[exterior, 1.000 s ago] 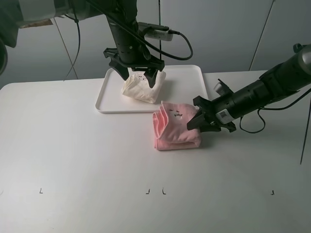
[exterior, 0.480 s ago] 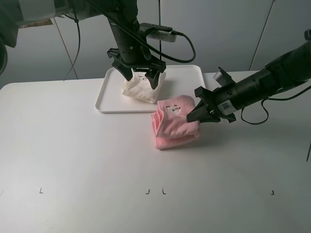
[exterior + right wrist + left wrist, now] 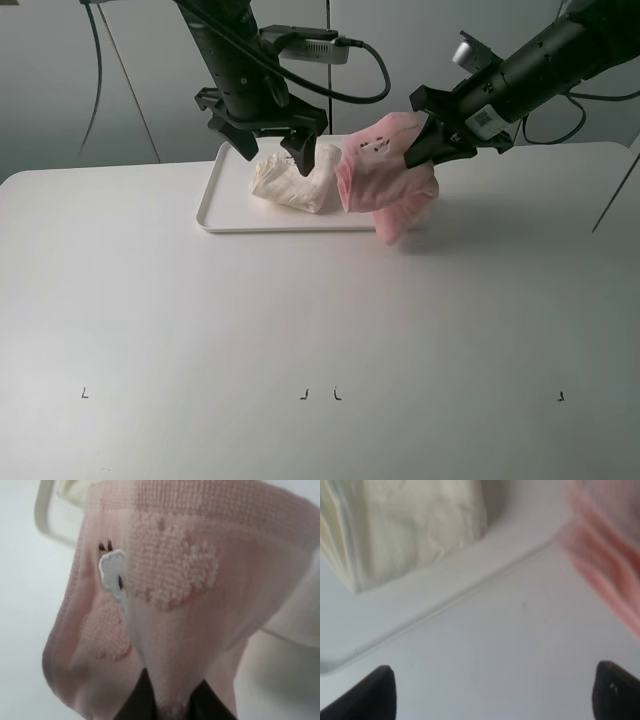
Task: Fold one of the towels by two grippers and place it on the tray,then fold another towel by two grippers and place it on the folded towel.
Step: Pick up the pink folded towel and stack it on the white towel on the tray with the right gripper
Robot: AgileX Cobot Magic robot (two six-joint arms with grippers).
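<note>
The white bench is being occupied at its far middle by the tray, a flat white plastic rectangle with rounded corners and a low rim, its long axis running left to right. On the tray the cream towel is lying as a thick, soft terry bundle, its folded layers being shown edge-on in the left wrist view. The pink towel is being held off the bench above the tray's right end, just right of the cream towel; it is being gripped at its upper right edge, and its folded terry layers are hanging downward, a small white embroidered patch facing out. The right gripper is being kept clamped on it. The left gripper is being held above the cream towel with jaws spread wide apart, nothing between them.
</note>
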